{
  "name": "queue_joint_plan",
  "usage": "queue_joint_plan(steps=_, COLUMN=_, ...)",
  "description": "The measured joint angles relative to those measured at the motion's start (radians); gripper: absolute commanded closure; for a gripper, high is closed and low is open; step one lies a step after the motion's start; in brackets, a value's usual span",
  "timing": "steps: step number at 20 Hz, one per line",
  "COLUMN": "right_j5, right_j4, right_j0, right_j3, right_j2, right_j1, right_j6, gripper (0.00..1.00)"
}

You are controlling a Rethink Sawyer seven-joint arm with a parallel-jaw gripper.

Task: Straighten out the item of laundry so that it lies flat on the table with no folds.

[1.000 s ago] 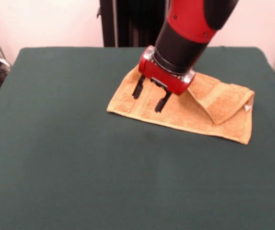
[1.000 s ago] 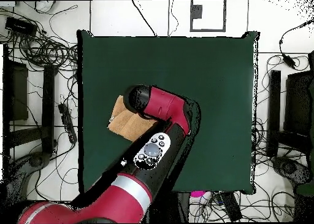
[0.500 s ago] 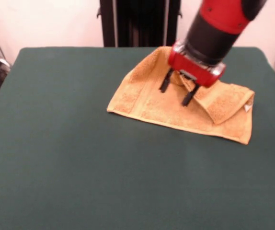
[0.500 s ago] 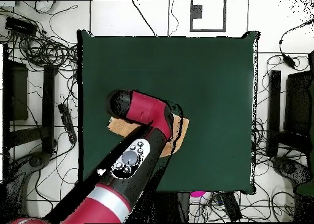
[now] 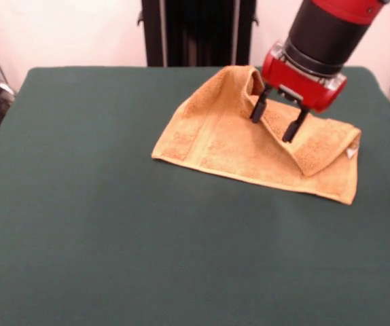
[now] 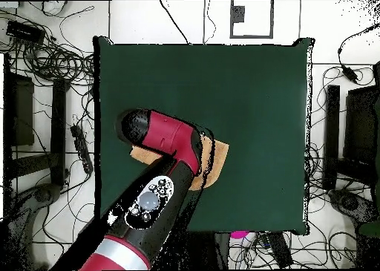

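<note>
The orange-yellow towel (image 5: 249, 146) is seen just right of the middle of the green counter (image 5: 113, 238), its right portion folded over in a raised ridge. The end effector (image 5: 276, 121) is positioned above that fold, fingers apart, nothing gripped. A white tag (image 5: 350, 153) is noted at the right edge.
</note>
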Motion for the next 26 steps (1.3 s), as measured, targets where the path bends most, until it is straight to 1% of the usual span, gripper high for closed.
queue_joint_plan(steps=10, right_j5=-0.028, right_j4=0.025, right_j0=-0.014, right_j3=0.051, right_j2=0.038, right_j1=0.009, right_j6=0.017, gripper=0.00)
queue_joint_plan(steps=20, right_j5=-0.094, right_j4=0.025, right_j0=-0.006, right_j3=0.091, right_j2=0.041, right_j1=0.015, right_j6=0.017, gripper=0.00)
queue_joint_plan(steps=26, right_j5=-0.131, right_j4=0.046, right_j0=-0.015, right_j3=0.115, right_j2=0.070, right_j1=0.012, right_j6=0.017, gripper=0.00)
